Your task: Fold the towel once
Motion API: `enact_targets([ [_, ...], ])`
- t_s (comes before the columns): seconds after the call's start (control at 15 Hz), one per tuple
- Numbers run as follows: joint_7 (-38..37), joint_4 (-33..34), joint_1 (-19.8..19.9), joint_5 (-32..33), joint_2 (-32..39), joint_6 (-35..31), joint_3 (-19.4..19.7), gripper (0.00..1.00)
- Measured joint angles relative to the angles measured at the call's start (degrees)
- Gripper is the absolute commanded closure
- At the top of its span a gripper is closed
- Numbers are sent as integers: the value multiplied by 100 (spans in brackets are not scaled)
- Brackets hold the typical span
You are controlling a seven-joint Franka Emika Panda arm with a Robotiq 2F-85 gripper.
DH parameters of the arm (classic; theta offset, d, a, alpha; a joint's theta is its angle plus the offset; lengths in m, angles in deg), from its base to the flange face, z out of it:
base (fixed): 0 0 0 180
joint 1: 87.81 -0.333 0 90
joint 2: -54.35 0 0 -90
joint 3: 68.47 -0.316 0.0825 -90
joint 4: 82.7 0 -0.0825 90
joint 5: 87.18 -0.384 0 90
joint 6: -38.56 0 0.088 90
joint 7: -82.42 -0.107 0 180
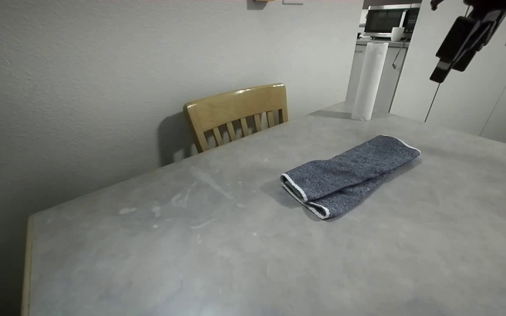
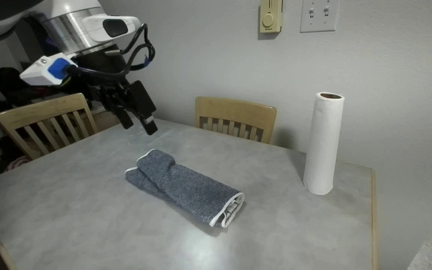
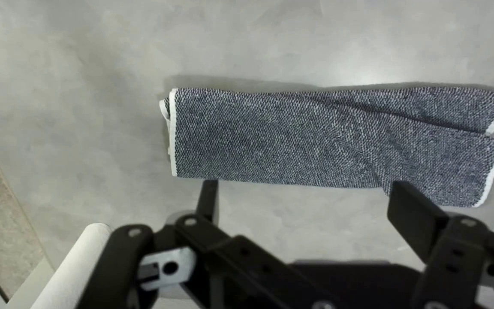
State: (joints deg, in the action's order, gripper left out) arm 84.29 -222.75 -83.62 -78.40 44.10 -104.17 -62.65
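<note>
Towel [image 2: 197, 191] is being supported by the table [image 2: 69, 225], doubled into a long strip; in an exterior view its layers are being shown splayed at the left end. Above, apart from it, the gripper [image 3: 305, 186] is being held with fingers spread wide. At the right, a paper roll [image 2: 323, 146] is being seen upright; chairs [image 2: 236, 109] are being seen at the far and left edges.
</note>
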Motion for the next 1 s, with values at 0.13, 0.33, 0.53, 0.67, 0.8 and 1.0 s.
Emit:
enact_targets([
  [0.13, -33, 7, 3, 1, 11, 9, 1, 0],
  [0.33, -51, 54, -17, -92, 111, 15, -26, 0],
  [0.53, -61, 479, -132, -368, 646, 95, -155, 0],
  [0.67, -78, 989, -248, -516, 1218, 188, -301, 0],
  [0.8, -110, 1634, -383, -549, 1879, 383, -463, 0],
  [1.0, -146, 1808, -434, -548, 2110, 369, -488, 0],
])
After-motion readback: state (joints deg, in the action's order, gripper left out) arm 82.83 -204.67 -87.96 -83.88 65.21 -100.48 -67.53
